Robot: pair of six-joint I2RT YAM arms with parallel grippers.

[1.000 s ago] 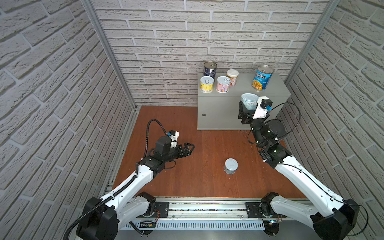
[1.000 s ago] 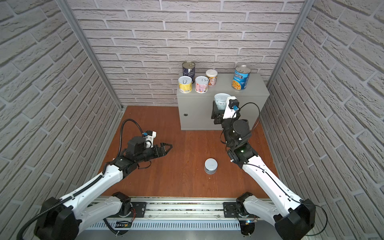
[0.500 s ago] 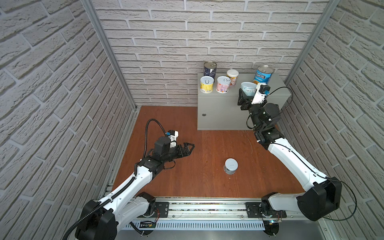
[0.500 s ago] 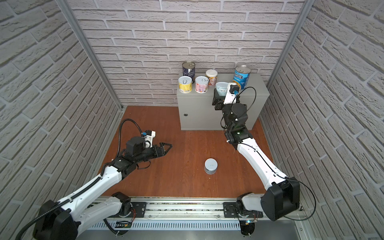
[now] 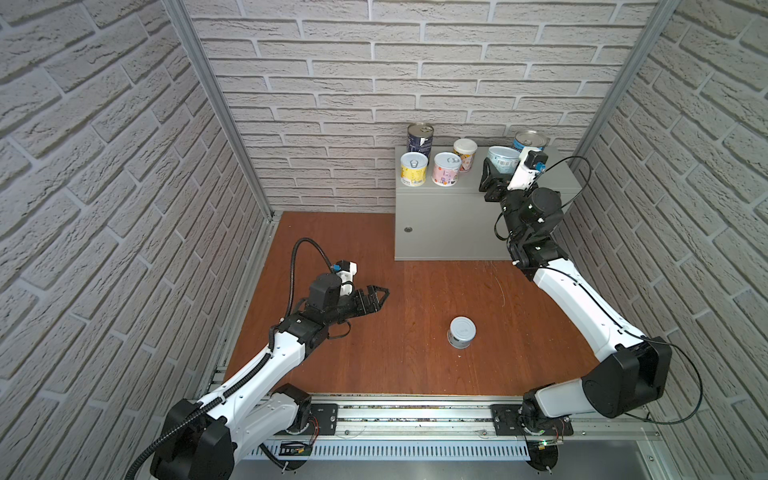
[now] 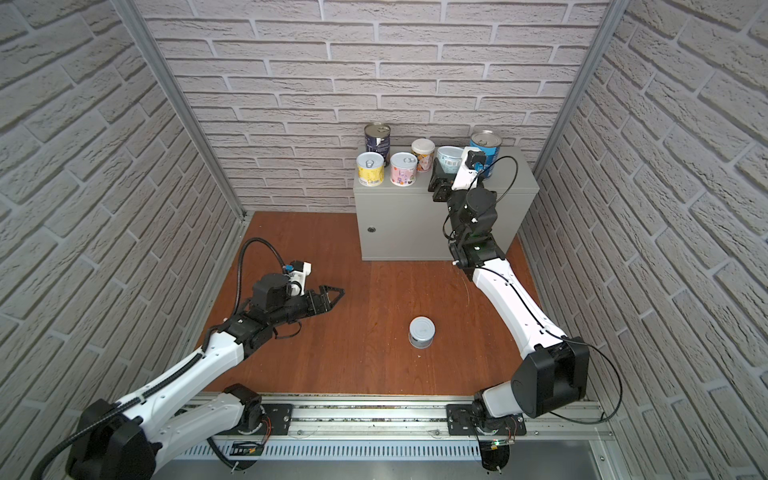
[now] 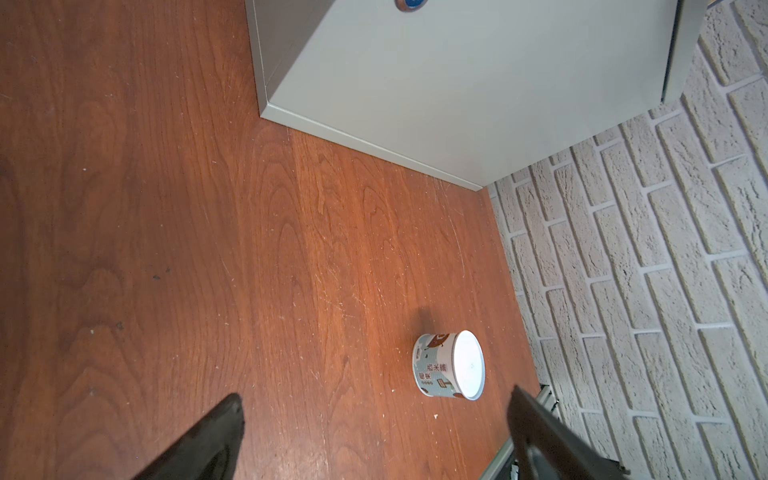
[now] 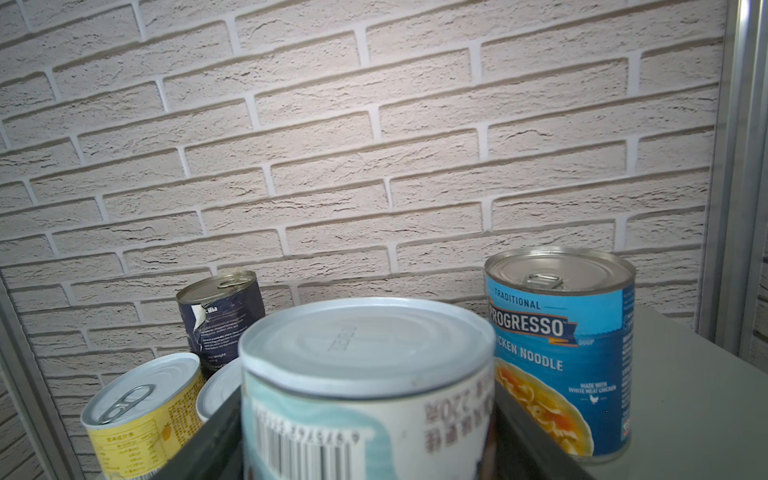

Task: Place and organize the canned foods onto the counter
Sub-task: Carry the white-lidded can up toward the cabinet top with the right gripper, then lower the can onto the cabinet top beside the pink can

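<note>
Black left pincer (image 5: 380, 296) is hovering low over the reddish-brown wooden floor (image 5: 365, 249) with its jaws spread wide, apparently idling clear of the other arm's work. Right of it, a short pale teal metal can with a plain silver lid (image 5: 461, 332) is standing on the floor, well apart from that pincer and awaiting collection. On the light grey metal bench (image 5: 449, 232), the tall dark navy can (image 5: 419, 141) and the short yellow can (image 5: 413, 169), pink can (image 5: 446, 169) and peach can (image 5: 464, 155) are grouped leftward, probably to leave room. The right pincer (image 5: 500, 172) is clamping a second pale teal can (image 5: 503, 160) between the peach can and the blue Progresso soup can (image 5: 530, 141). Whether its base is touching the top cannot be told. A second earlier this can was hanging in front of the bench; the left arm is unchanged.
</note>
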